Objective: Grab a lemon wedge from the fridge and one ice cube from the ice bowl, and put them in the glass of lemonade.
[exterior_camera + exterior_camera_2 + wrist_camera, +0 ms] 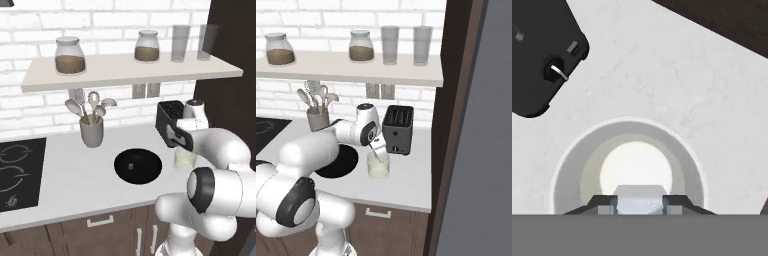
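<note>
From above in the hand view, the glass of lemonade sits directly under my gripper. The gripper is shut on a pale greyish ice cube, which hangs over the pale liquid. From the right base, the gripper points down just above the glass, in front of the toaster. The black ice bowl lies left of the glass and holds one small cube. My arm partly covers the bowl. The lemon wedge is out of view.
A black toaster stands right behind the glass. A grey utensil cup is at the back left and the stovetop at far left. The shelf carries jars and two tall glasses. A dark panel and the grey fridge side close off the right.
</note>
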